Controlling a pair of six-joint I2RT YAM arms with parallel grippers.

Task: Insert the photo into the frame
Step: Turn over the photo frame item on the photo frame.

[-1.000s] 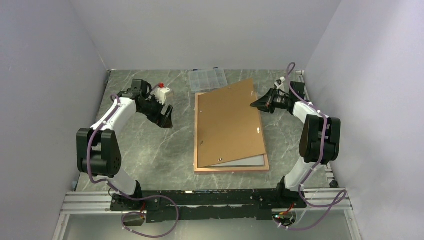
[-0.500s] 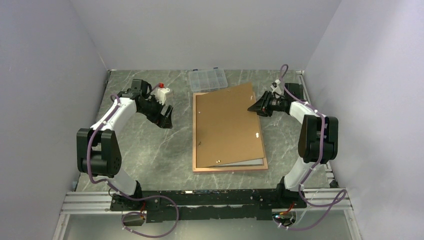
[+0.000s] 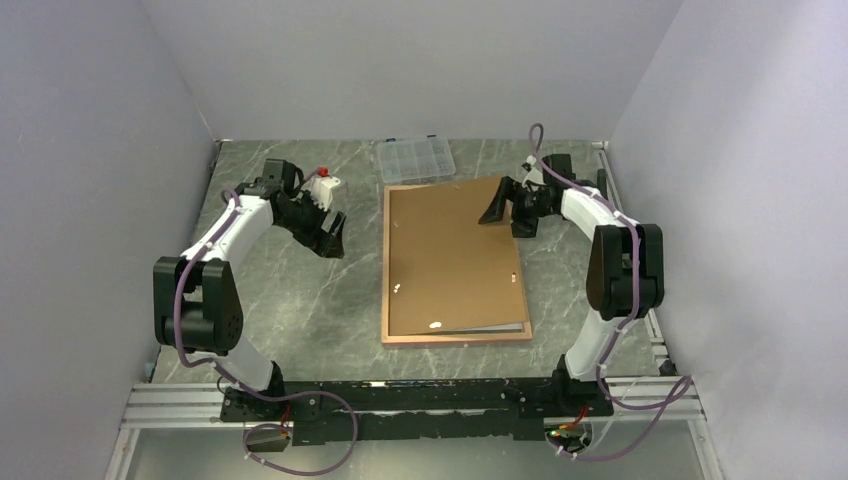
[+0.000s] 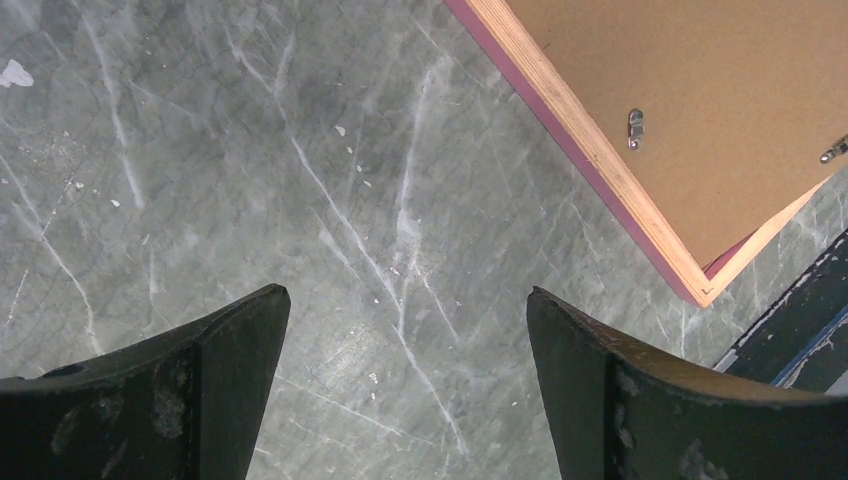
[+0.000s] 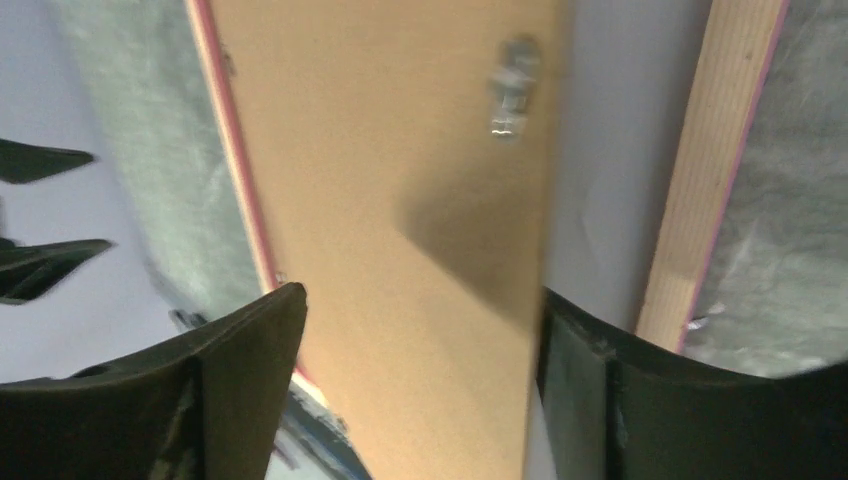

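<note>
Grey-green marble table (image 3: 300, 300), pale grey walls on three sides. Large rectangular pink-bordered wood-backed frame (image 3: 455, 340) lies back-up at centre, long axis 12 to 6. Plain brown backing board (image 3: 450, 260) rests on it, slightly skewed, far corner poking toward 1 o'clock. Photo's print not visible; pale strip (image 3: 500, 327) under board at 5 o'clock is probably its back. Right gripper (image 3: 497, 208) at board's 1 o'clock corner, jaws parted, pinching nothing; nearer arm. Left gripper (image 3: 332, 238) at frame's 10 o'clock, well apart, jaws wide over marble. Likely next: square board into recess.
</note>
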